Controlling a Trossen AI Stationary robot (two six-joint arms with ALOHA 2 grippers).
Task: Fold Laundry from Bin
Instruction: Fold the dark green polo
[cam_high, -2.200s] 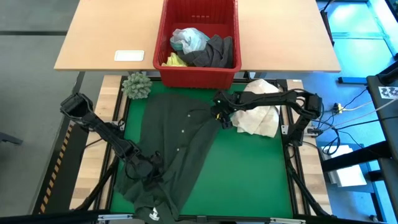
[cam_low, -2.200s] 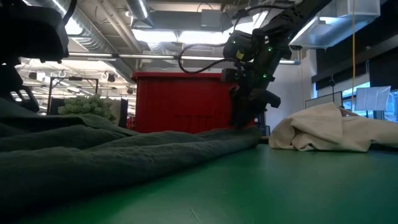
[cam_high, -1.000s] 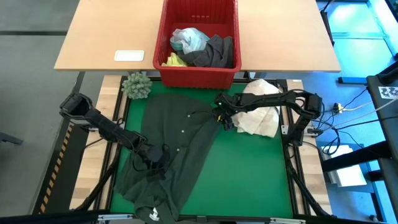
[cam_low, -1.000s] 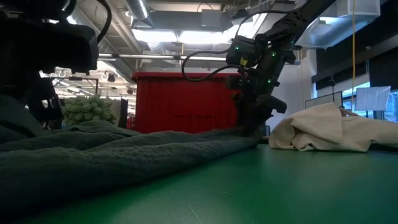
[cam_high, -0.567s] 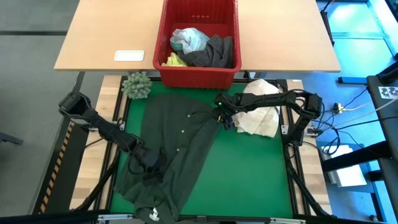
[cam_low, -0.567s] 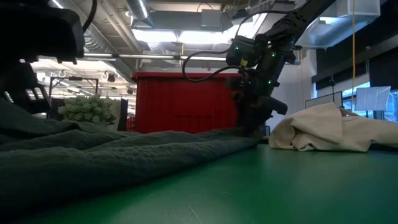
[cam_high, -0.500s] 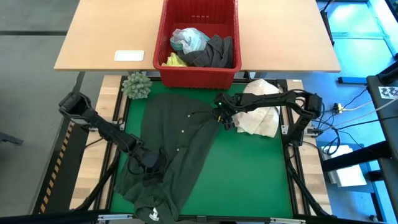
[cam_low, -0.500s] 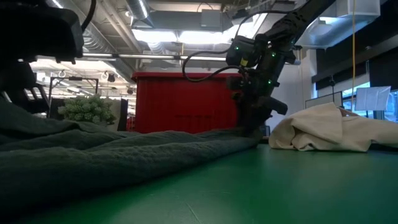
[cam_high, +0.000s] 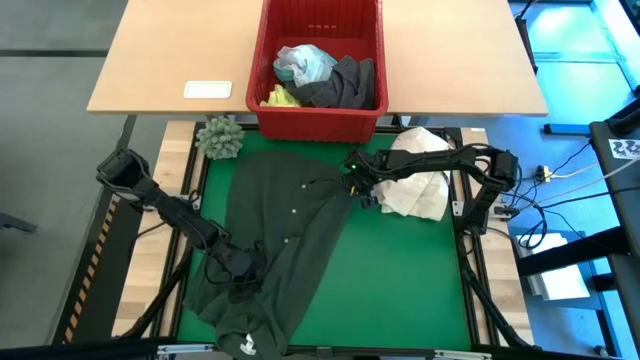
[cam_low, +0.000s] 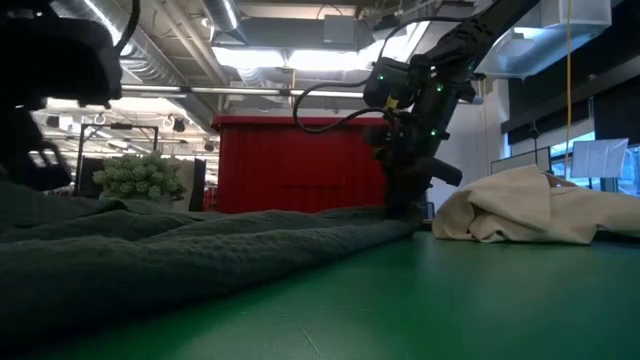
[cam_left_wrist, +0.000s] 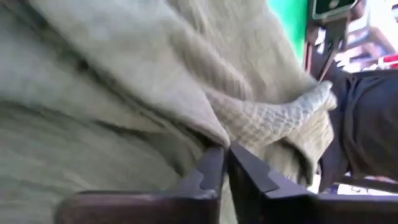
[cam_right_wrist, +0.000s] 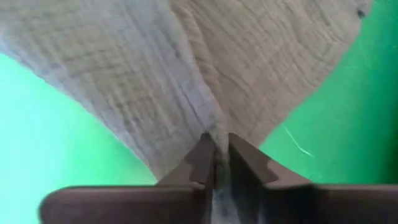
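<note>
Shirt (cam_high: 280, 240), dark green, long axis running diagonally between right gripper (cam_high: 358, 190) and left gripper (cam_high: 238, 266), each pinched closed on its cloth.

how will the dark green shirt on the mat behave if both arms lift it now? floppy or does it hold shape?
Likely floppy: the dark green shirt lies in soft folds and ridges on the green mat. It would probably sag between the left gripper and right gripper, each pinching only a small fold. It looks thin, so probably light.
</note>
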